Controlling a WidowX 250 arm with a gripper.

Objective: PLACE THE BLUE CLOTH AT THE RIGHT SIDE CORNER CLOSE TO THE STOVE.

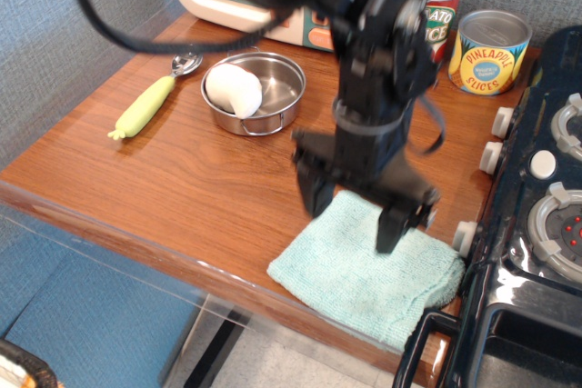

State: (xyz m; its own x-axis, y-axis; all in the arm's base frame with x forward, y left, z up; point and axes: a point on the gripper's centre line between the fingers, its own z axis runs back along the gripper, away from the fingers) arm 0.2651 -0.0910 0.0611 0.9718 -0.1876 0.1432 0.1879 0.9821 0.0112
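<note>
cloth: the blue cloth lies flat at lower right of frame, touching the stove
gripper: gripper spread, empty, just above it
progress: looks basically done, arm only needs clearing off

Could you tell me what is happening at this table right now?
The robot arm's tool hangs open just above the blue cloth, holding nothing. The cloth lies flat at the right side corner of the tabletop, its edge against the stove, so the placing looks done.
</note>
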